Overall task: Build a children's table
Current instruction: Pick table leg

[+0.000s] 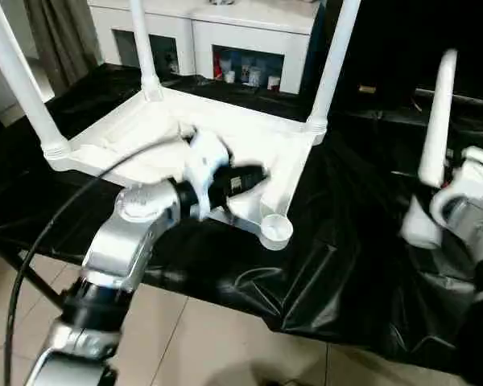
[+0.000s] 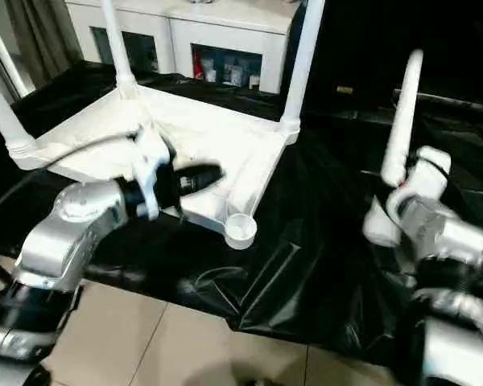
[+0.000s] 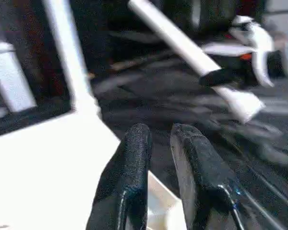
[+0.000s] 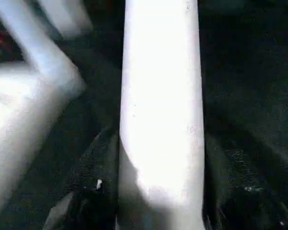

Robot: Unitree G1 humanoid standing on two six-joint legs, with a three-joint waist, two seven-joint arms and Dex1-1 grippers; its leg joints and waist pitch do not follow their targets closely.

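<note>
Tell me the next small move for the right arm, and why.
Probably swing the fourth leg, held in the right gripper, leftward over the empty corner socket of the upturned tabletop. Three legs already stand in their sockets; this near corner alone is open, beside the left gripper.

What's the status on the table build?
Right claw gripping the fourth leg, tilted. Left claw empty, narrow gap, over the upturned tabletop. Three legs in; near corner socket empty. Nothing blocking.
</note>
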